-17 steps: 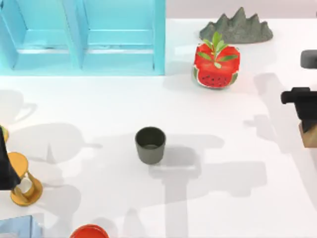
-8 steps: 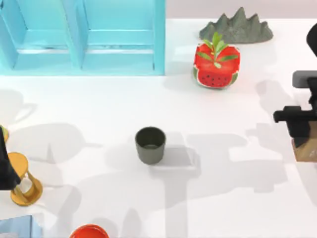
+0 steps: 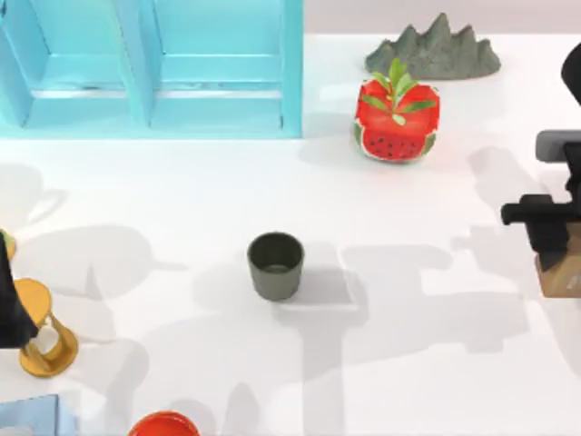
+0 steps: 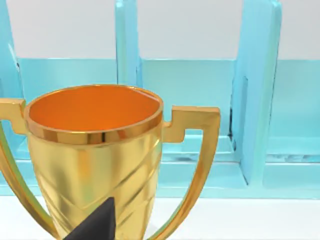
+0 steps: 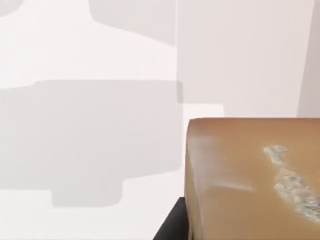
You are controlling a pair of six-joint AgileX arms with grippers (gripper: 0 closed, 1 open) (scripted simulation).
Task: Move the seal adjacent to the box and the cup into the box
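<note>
The seal (image 5: 250, 175) is light brown with whitish marks on one face. The cup (image 3: 275, 264) is dark grey-green. The box (image 3: 154, 68) is pale turquoise, the trophy (image 4: 95, 160) shiny gold with an orange inside, the desk (image 3: 182, 191) white.

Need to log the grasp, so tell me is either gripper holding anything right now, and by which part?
It cannot be told. The right gripper sits right over the seal at the table's right edge; contact isn't visible. The left arm is parked by the trophy.
</note>
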